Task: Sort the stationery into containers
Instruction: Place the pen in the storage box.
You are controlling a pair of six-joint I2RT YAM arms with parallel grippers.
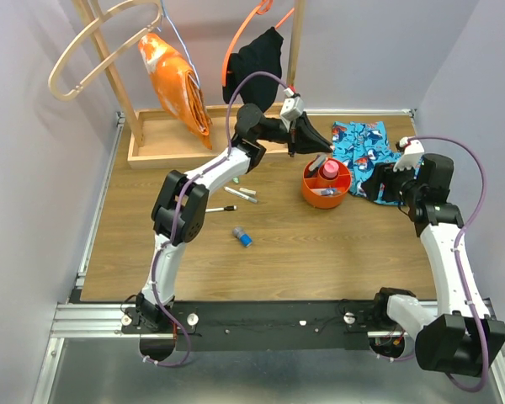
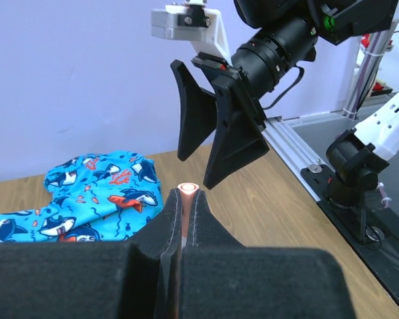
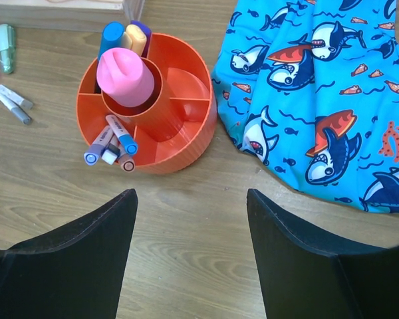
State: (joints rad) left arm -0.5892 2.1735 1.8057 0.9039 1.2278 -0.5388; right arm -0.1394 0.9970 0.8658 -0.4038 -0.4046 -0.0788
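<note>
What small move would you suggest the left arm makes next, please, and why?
Probably ease the left tool back and down over an empty compartment of the orange tub, then open. It is shut on a thin marker, and the top view puts it at the tub's far edge, not clearly above it. The right tool is open and holds nothing.
</note>
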